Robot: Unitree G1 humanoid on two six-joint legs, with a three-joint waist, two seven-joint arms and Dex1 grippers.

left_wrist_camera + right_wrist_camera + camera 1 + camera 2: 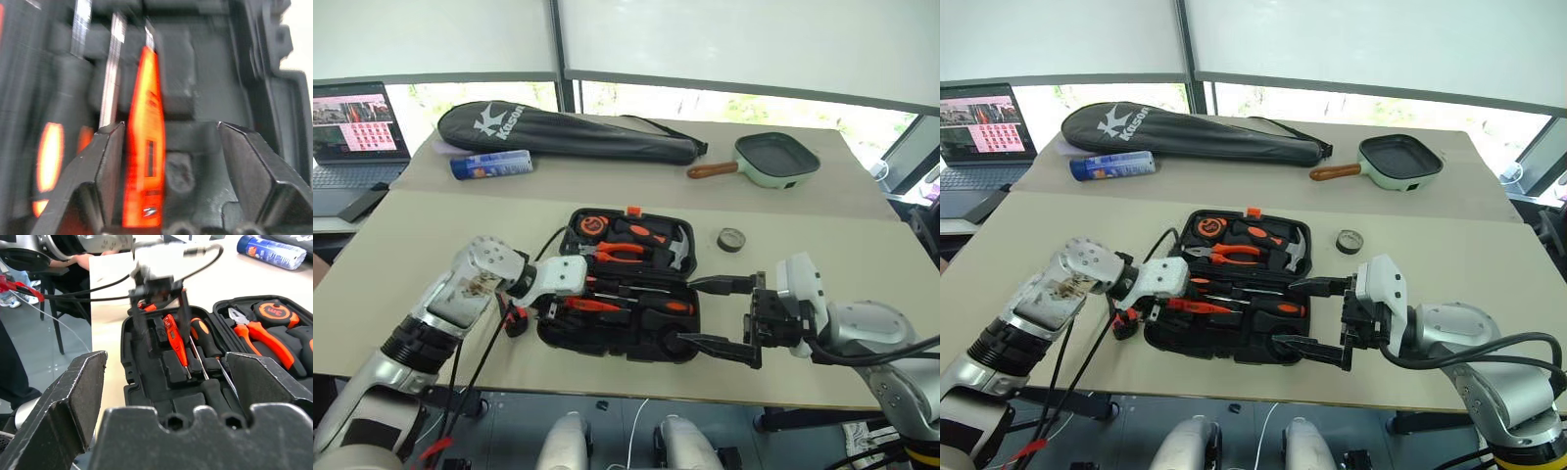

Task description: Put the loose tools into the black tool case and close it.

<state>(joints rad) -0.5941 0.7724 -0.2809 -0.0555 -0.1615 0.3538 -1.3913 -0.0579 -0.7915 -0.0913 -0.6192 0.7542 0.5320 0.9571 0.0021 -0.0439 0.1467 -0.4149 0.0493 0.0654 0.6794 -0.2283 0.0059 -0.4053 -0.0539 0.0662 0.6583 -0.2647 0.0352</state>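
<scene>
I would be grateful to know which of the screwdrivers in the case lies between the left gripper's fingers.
It is the slim all-orange tester screwdriver, between the open fingers of the left gripper. The other screwdrivers have orange-and-black handles and lie beside it.

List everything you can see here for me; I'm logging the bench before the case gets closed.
Tool case: 1, black, open, table's near middle.
Tester screwdriver: 1, all orange, in a case slot under the left tool.
Screwdrivers: 2, orange and black, in the near half.
Pliers: 1, orange handles, far half.
Hammer: 1, steel head, far half.
Tape measure: 1, orange and black, far half.
Tape roll: 1, black, on the table right of the case.
Racket bag: 1, black, far table.
Spray can: 1, blue, beside the bag.
Pan: 1, green, far right.
Laptop: 1, far left.
Left tool: open over the case.
Right tool: open, at the case's right end.
</scene>
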